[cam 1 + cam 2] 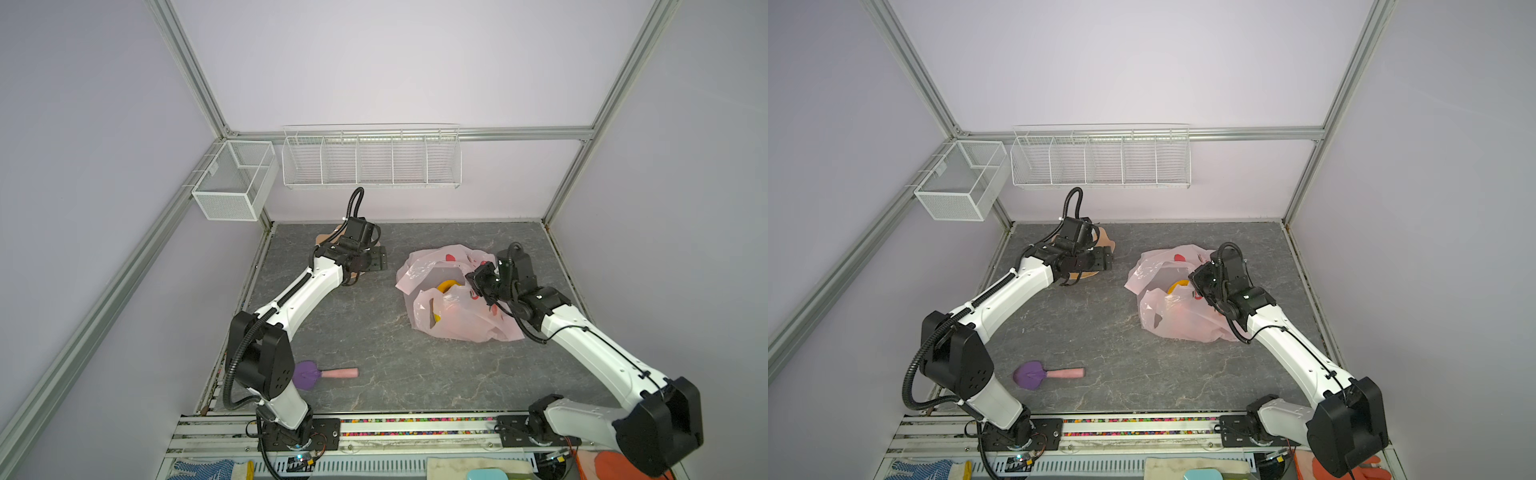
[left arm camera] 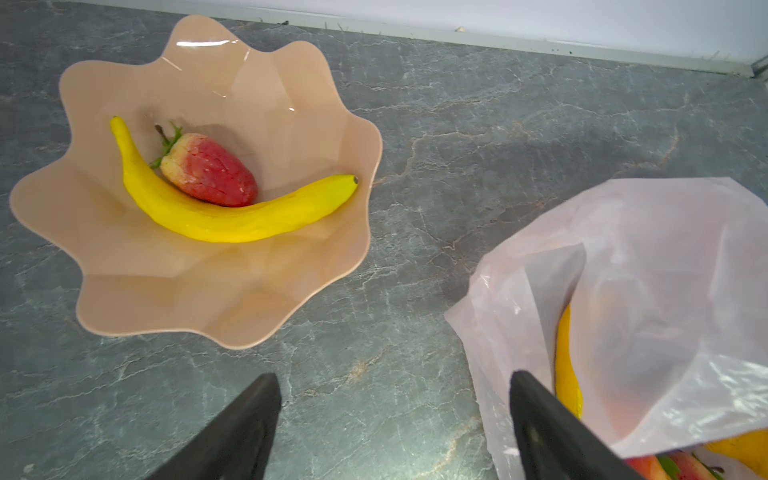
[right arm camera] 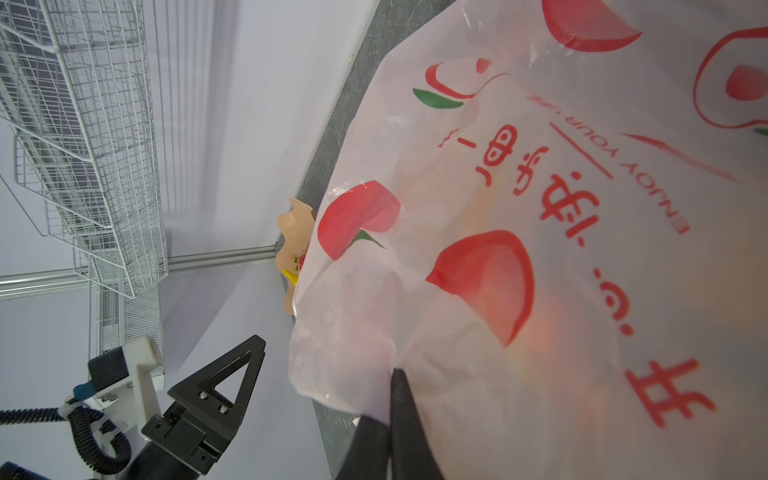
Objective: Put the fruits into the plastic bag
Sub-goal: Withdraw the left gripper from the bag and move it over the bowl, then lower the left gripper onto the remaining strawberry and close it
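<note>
Two fruits lie in bowl: banana, strawberry. Fetch step: left end effector open, empty; right end effector pinches plastic bag rim. Next: grasp strawberry.

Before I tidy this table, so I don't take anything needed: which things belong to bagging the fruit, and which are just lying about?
Belongs to the job: plastic bag, bagged banana, loose banana and strawberry lying in the bowl.

Just lying about: purple scoop, wire rack, mesh basket.
</note>
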### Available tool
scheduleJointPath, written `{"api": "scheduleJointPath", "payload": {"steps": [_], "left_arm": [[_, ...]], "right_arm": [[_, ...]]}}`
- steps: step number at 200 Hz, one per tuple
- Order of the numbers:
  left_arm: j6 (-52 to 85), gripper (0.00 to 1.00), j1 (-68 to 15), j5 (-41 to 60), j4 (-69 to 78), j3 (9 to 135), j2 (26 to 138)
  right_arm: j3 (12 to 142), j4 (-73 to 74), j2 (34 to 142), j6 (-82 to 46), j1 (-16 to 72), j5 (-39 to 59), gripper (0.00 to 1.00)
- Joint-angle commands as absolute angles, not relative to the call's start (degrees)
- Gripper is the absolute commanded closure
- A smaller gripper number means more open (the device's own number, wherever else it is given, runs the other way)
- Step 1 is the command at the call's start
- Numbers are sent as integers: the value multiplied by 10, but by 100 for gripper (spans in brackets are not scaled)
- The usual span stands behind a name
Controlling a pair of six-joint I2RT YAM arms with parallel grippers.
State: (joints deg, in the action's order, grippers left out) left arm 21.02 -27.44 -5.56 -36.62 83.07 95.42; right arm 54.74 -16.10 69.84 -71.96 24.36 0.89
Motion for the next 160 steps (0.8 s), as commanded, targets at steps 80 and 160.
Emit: {"api": "scheduleJointPath", "payload": {"steps": [80, 160], "left_arm": [[277, 17, -185, -83, -456, 995, 1104], [318, 22, -134, -51, -485, 1141, 1260]], "right_arm": [[559, -170, 693, -721, 239, 0, 94], [563, -176, 695, -720, 240, 0, 94]]}}
